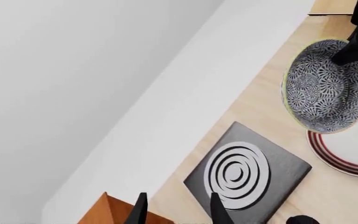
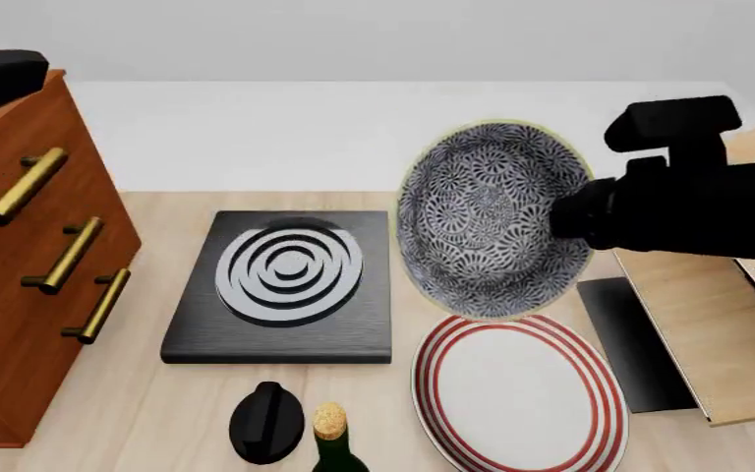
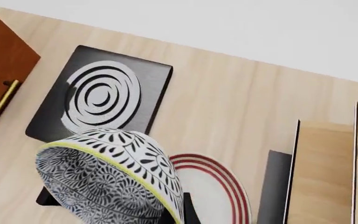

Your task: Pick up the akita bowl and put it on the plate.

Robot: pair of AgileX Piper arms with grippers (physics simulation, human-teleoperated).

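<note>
no readable text, labels or numbers on anything

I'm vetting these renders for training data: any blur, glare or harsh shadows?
Front view: sharp, flat even light, no glare on the plate. Left wrist view: crisp, the akita bowl cut partly by the dark right gripper. Right wrist view: sharp, only soft shadows.

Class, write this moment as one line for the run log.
right gripper: shut on akita bowl | bowl: lifted, tilted, above plate far edge | left gripper: open, idle
</note>
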